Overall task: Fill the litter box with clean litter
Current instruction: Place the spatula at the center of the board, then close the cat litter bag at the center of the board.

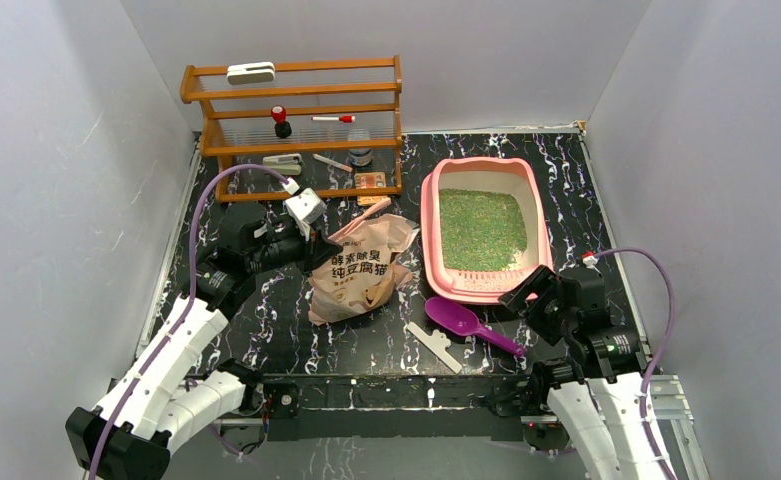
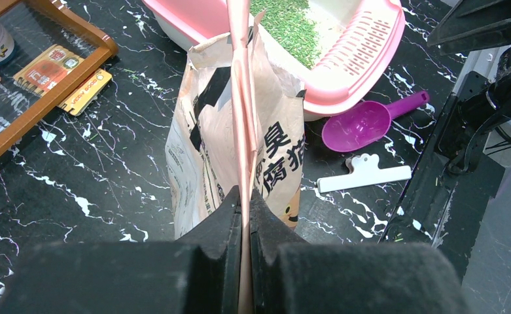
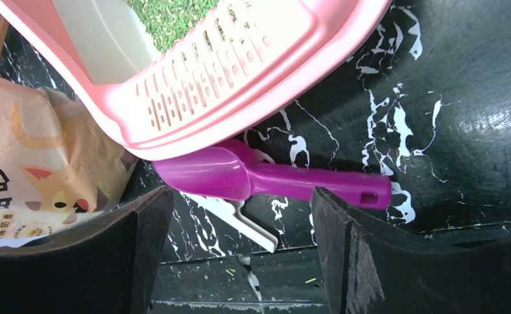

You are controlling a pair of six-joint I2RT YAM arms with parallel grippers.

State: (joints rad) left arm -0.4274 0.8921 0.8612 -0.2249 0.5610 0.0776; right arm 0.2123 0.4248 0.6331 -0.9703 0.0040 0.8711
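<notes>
Litter box: the pink litter box point(image 1: 429, 232) sits on the right half of the tabletop point(image 1: 266, 330), closer to the far edge. Its end with the little slots points to the near edge.
Litter: green litter point(image 1: 481, 228) lies flat inside the litter box. It covers most of the floor, and the cream walls show around it.
Bag: a beige bag point(image 1: 358, 270) with a cat picture sits in the middle of the tabletop, just left of the litter box.
Left gripper: the left gripper point(image 2: 245, 196) is pinched tight on a thin pink strip along the edge of the bag.
Right gripper: the right gripper point(image 3: 236, 196) is spread wide with nothing in it. It hangs over the scoop, by the near right corner of the litter box.
Scoop: a purple scoop point(image 1: 471, 325) lies flat on the tabletop. Its bowl is right by the near end of the litter box and its handle points to the near right.
Clip: a white clip point(image 1: 434, 346) lies by the near edge, just beside the bowl of the scoop.
Rack: a wooden rack point(image 1: 296, 95) stands in the far left corner with small things on its shelves.
</notes>
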